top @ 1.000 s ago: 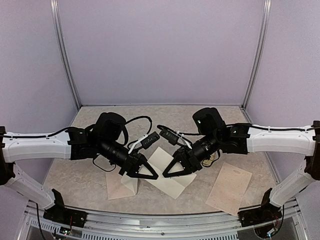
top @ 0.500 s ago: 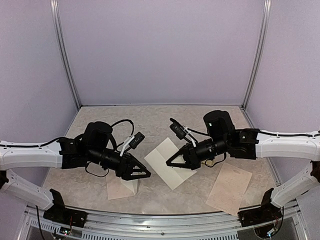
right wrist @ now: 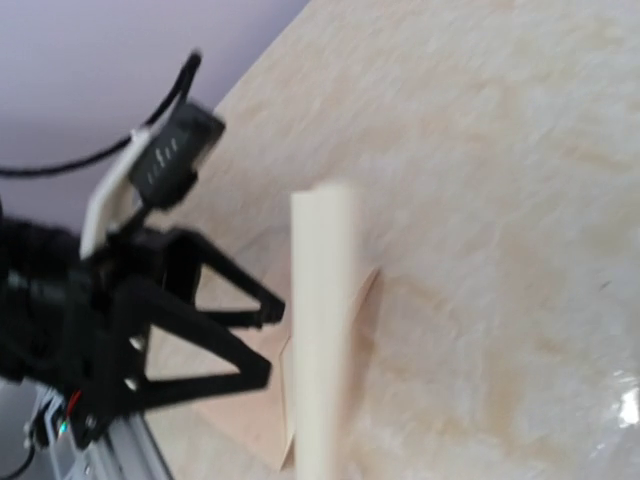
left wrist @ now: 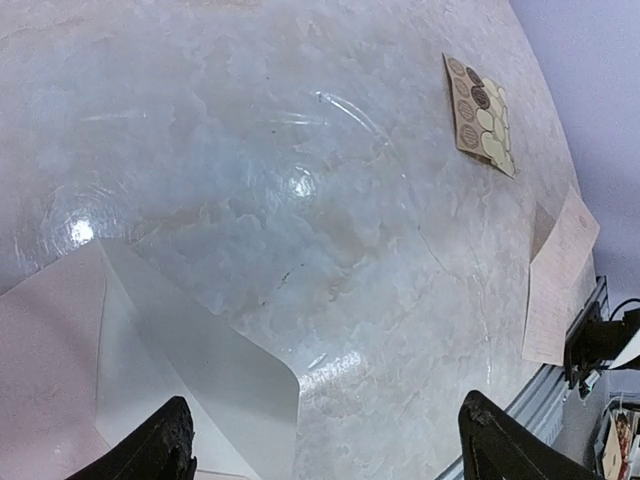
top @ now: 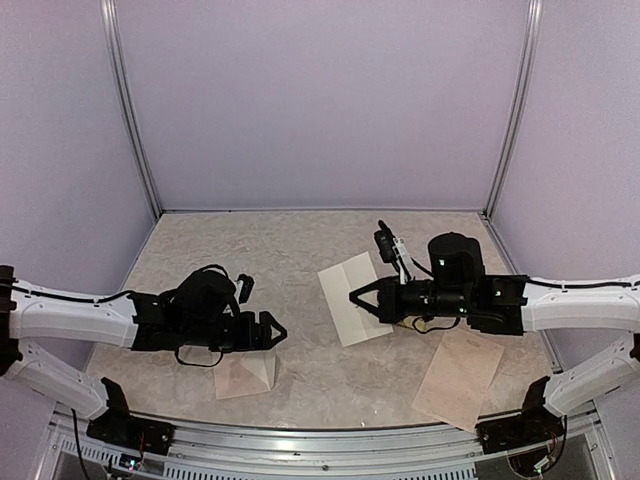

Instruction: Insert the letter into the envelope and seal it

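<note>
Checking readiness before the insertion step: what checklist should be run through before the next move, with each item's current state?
1. Letter gripped by right gripper: ok.
2. Left gripper open and holding nothing: ok.
3. Envelope flap open, seen in the left wrist view: ok.
4. Envelope held steady for insertion: not ok, nothing grips it.
5. Letter small enough to fit: cannot tell.
6. Sticker sheet on the table for sealing: ok.

letter (right wrist: 322,320) edge-on, centre (blurred) | left claw (right wrist: 270,343) spread, beside it | envelope (right wrist: 245,415) flat on table (right wrist: 500,200)
</note>
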You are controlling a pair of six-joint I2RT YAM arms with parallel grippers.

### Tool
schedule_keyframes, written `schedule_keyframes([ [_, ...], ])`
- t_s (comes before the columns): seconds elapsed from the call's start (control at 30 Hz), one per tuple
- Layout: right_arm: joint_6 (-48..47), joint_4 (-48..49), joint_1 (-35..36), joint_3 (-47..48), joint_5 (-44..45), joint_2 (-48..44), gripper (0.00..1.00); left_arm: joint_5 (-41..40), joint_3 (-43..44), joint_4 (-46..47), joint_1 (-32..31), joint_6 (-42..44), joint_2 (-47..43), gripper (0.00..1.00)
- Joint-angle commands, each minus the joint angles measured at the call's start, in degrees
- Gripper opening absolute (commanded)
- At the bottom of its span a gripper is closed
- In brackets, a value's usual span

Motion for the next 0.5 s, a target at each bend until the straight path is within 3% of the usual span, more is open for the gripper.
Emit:
schedule_keyframes([
  [0.0,1.6,2.7,-0.2,-2.4,6.1,-4.4,0.0,-12.1,5.4,-8.4,-2.8,-4.9,4.3,0.88],
  [0.2,2.1,3.7,-0.2,-4.5,7.3,-6.9,0.0,-17.2,11.3,-15.2,-4.6,-5.9,11.6,0.88],
  [0.47,2.2,6.2,-0.2,-6.4,6.4,-8.5,0.0,-18.9,18.2,-20.7,-6.2,-6.7,21.7,0.71],
])
